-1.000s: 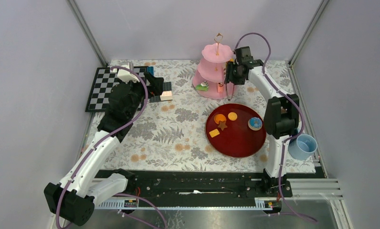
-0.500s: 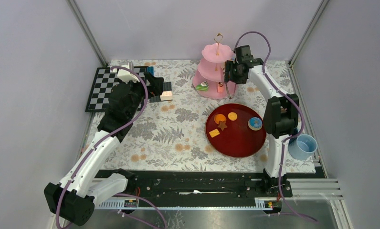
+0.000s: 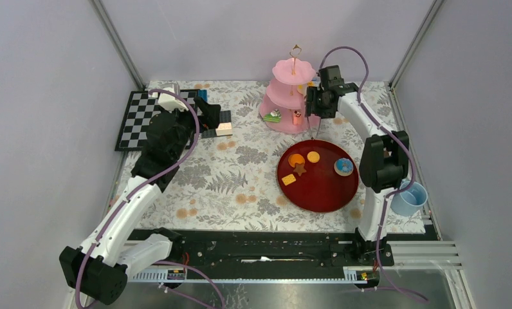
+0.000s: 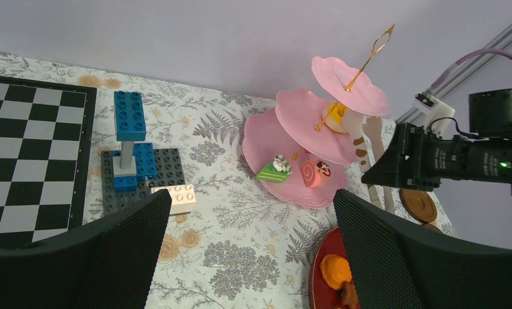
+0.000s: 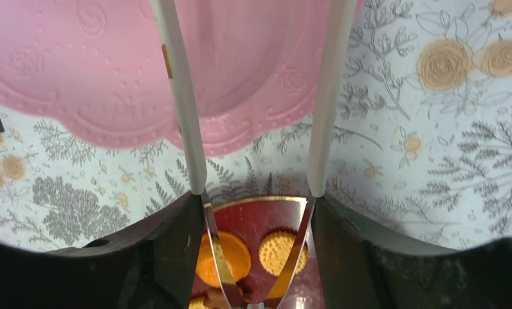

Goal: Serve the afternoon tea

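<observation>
The pink three-tier stand stands at the back. In the left wrist view it carries a green cake piece, a pink roll and a yellow sweet. My right gripper is part open, holding the white tongs, just right of the stand. The tong arms are apart and empty, over the stand's edge. An orange sweet, a biscuit, a brown star, a yellow piece and a blue donut lie on the tray. My left gripper is open and empty.
The sweets lie on a dark red round tray. A blue cup stands at the right edge. A brown saucer lies right of the stand. A chessboard and toy bricks are at the back left.
My right gripper with the tongs has drawn slightly back from the stand toward the red tray. The left arm has not moved.
</observation>
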`<state>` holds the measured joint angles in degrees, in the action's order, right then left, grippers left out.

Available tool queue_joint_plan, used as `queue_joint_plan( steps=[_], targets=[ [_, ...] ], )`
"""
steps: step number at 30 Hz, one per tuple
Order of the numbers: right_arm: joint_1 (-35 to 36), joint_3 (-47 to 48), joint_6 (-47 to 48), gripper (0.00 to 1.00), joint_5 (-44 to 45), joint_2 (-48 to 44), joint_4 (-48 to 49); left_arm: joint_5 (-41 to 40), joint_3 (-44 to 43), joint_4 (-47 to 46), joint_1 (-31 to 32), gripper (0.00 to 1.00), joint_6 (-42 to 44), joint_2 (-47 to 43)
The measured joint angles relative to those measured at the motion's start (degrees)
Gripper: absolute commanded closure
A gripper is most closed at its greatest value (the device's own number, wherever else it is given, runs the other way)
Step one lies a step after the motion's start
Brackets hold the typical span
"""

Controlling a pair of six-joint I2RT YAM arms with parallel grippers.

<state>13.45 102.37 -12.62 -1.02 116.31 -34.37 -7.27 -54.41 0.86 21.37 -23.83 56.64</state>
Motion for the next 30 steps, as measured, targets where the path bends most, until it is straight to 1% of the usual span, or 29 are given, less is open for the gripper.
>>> queue_joint_plan(
  steps=[5, 9, 15, 17, 20, 23, 27, 30],
  targets=[
    [0.0, -6.3, -0.7, 0.37, 0.3, -6.8, -0.1, 0.0, 0.0, 0.0, 0.0, 0.01, 0.0, 0.2],
    [0.0, -13.4, -1.8, 0.36, 0.5, -15.0, 0.5, 0.0, 0.0, 0.0, 0.0, 0.01, 0.0, 0.7],
    [0.0, -30.1, -4.6, 0.33, -0.3, -32.7, 0.0, 1.1, -0.2, 0.0, 0.0, 0.01, -0.5, 2.1],
    [0.0, -35.3, -5.6, 0.31, -1.1, -39.1, -1.0, 1.8, -0.2, 0.0, 0.0, 0.01, -0.8, 2.1],
    [0.0, -42.0, -7.4, 0.3, -2.8, -48.8, -5.0, 2.6, -0.3, 0.0, 0.0, 0.01, -1.1, 2.1],
    [0.0, -45.3, -10.3, 0.29, -4.7, -56.1, -10.6, 2.6, -0.3, 0.0, 0.0, 0.01, -1.2, 2.1],
    [0.0, -49.0, -14.7, 0.29, -7.3, -63.3, -17.7, 2.6, -0.5, 0.3, 0.0, 0.01, -1.3, 2.1],
    [0.0, -49.9, -17.0, 0.28, -7.5, -65.2, -23.1, 2.8, -0.6, 0.7, 0.0, 0.01, -1.4, 2.1]
  ],
)
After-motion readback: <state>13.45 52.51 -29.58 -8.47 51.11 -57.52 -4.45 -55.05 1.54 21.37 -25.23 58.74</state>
